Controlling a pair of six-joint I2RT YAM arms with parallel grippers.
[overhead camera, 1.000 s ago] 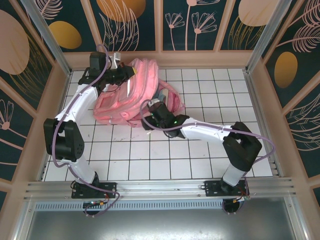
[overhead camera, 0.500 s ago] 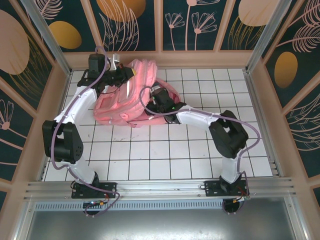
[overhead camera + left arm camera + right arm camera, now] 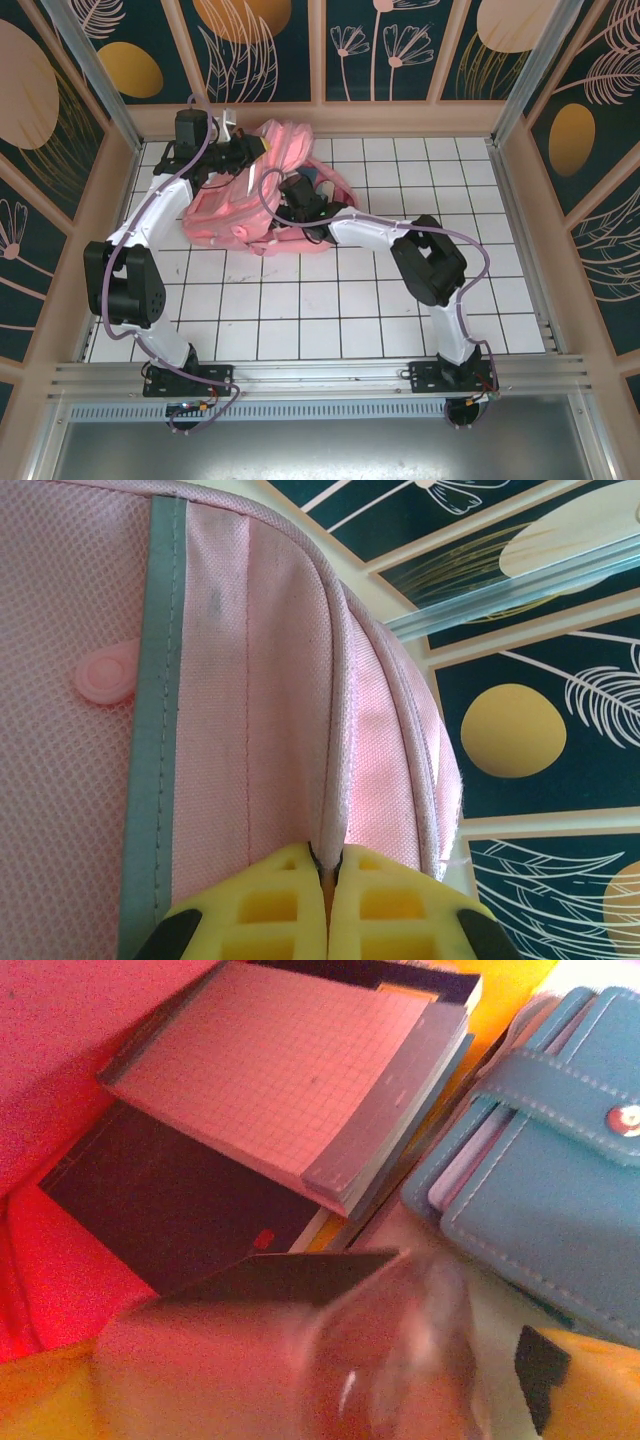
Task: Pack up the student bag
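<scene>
The student bag (image 3: 235, 210) lies slumped at the far left of the white gridded bench (image 3: 330, 300). My left claw (image 3: 327, 865) is pressed together on a raised fold of its pink fabric near the far edge. My right claw (image 3: 320, 1410) is down in the bag's opening, fingers spread wide with a blurred clear thing (image 3: 390, 1360) between them; just past it a grid-paper notepad (image 3: 290, 1070) rests on a dark notebook (image 3: 170, 1210), with a blue wallet (image 3: 540, 1190) beside them.
</scene>
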